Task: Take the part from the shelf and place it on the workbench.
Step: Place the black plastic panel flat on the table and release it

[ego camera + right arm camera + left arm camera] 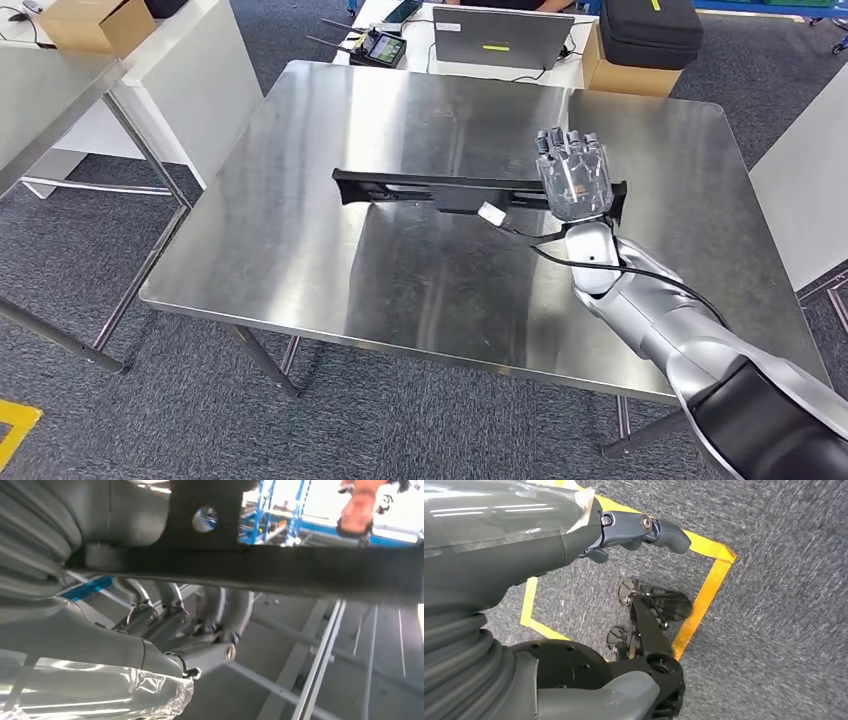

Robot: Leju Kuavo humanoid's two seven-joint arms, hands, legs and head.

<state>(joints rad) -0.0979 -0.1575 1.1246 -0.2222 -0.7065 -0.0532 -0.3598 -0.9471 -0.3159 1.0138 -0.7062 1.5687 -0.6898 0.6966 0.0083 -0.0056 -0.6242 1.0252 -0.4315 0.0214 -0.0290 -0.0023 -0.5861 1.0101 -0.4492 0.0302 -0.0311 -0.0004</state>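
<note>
in the head view the right hand (575, 178), right of centre, grips one end of the long black part (440, 190), which stretches leftward over the steel workbench (300, 270); whether the part touches the surface is hard to tell. the hand covers that end of the part. in the right wrist view the part (280, 567) is a dark blurred bar across the upper frame. the left hand (644, 530) hangs over grey carpet with yellow tape (704, 600), fingers loosely curled, holding nothing.
</note>
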